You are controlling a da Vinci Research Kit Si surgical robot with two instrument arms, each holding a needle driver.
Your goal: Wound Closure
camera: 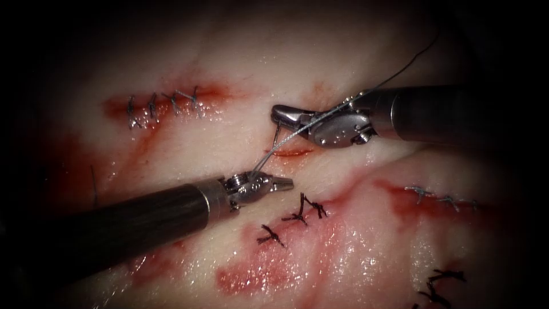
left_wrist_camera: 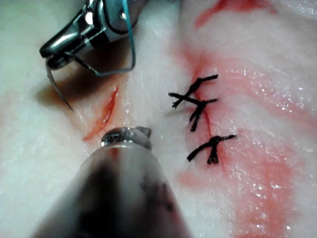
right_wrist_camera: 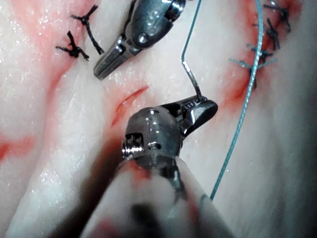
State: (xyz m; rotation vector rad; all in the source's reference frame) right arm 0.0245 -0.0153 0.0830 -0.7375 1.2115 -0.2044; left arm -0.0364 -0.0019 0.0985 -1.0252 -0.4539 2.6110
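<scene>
Two tools hover over the tissue (camera: 240,63). We see the right tool (camera: 278,114) clamped on the needle (left_wrist_camera: 57,89) around its middle, the curve hanging free just above the small open cut (camera: 291,153). Thread (camera: 297,130) runs from it toward the left tool (camera: 286,183), whose jaws look closed; whether they pinch the thread we cannot tell.
</scene>
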